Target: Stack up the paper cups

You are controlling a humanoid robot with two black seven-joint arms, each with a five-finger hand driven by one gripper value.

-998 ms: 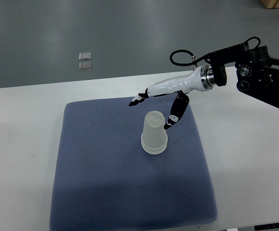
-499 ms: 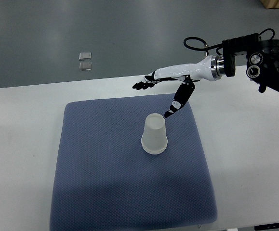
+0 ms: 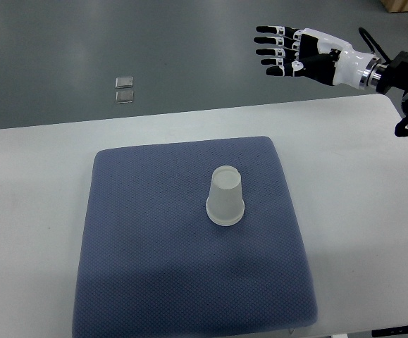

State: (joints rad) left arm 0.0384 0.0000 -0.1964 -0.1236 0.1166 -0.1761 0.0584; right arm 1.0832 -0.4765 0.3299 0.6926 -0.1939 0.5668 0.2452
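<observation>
A translucent white paper cup stands upside down, wide rim down, near the middle of a blue-grey quilted fabric mat that lies on the white counter. Whether it is one cup or several already nested cannot be told from this view; no other loose cup shows anywhere on the mat or the counter.

The right hand, white with black finger joints, is held high at the top right, beyond the counter's far edge and over the grey floor. Its fingers are spread flat and straight, pointing toward the picture's left, and it holds nothing. The left arm is not in view.

The relation that matters is this: the cup lies well apart from the right hand, toward the robot and to the hand's left, and lower. Its long axis is upright, narrow closed end up. With the right hand the only one showing, any further grasp would likely fall to it, reaching down and back over the mat's far edge to close around the cup's side wall.

Two small clear square objects lie on the floor beyond the counter, far from the work.
</observation>
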